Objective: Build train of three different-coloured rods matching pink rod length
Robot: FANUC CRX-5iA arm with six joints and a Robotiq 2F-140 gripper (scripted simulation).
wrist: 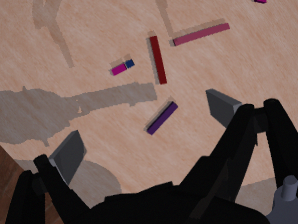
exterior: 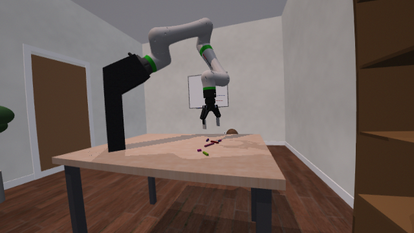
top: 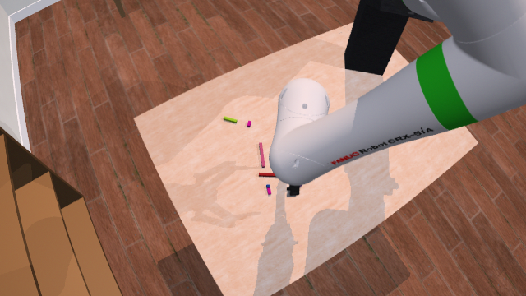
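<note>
Condition: the gripper point(top: 293, 191) point(exterior: 211, 127) point(wrist: 143, 122) stands wide, with nothing between its fingers, well above the table point(exterior: 168, 166). The purple rod point(exterior: 207, 140) point(wrist: 162, 118) lies below, between the fingers in the wrist view, its length oblique to their closing line. The blue rod point(top: 268, 187) point(wrist: 130, 63) and near magenta rod point(top: 269, 191) point(wrist: 119, 69) lie end to end beyond it; I cannot verify their gap.

Assessment: I judge purple, the missing third piece, to be next. Risks: if I descend without turning the wrist, the closing pads could swivel or pinch it askew. The red rod point(top: 267, 174) point(exterior: 215, 142) point(wrist: 158, 60) lies near purple's far end, so a wide finger could knock it. At placement, late contact or an uneven release could shove the light blue rod aside, breaking the line.
</note>
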